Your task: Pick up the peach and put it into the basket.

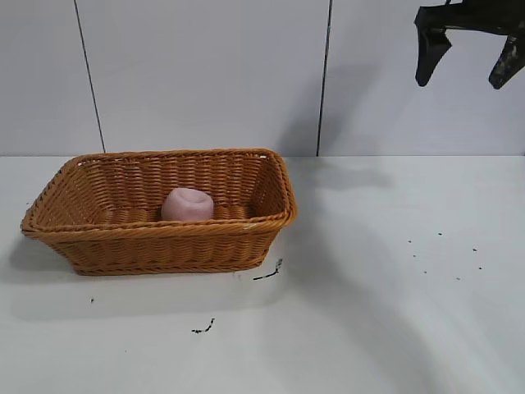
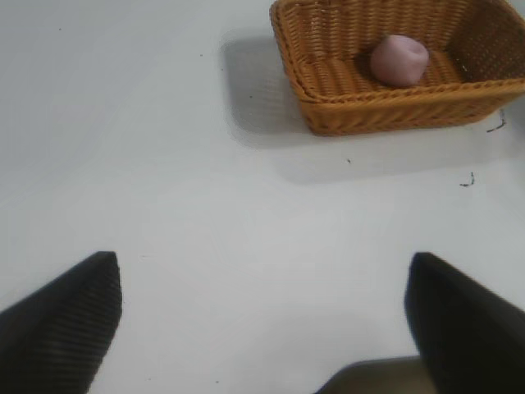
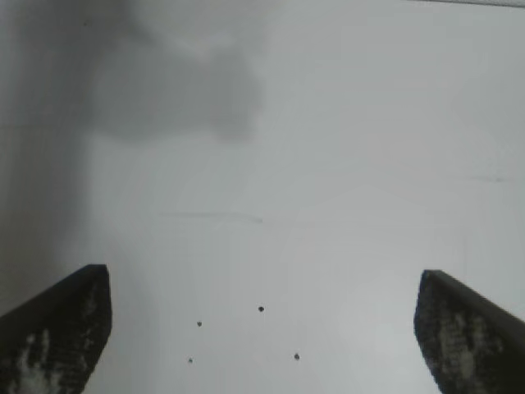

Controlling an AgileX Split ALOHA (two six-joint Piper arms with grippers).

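Note:
The pale pink peach (image 1: 188, 203) lies inside the orange-brown wicker basket (image 1: 156, 242) at the table's left. Both also show in the left wrist view, the peach (image 2: 399, 58) resting on the floor of the basket (image 2: 369, 111). My right gripper (image 1: 469, 56) hangs high at the top right, well above the table, open and empty. In its own view the right gripper (image 3: 262, 320) spans bare table. My left gripper (image 2: 262, 308) is out of the exterior view; its wrist view shows it open and empty, far from the basket.
The white table (image 1: 394, 312) carries small dark specks at the right (image 1: 443, 254) and dark scraps in front of the basket (image 1: 269, 272). A grey panelled wall (image 1: 205, 74) stands behind.

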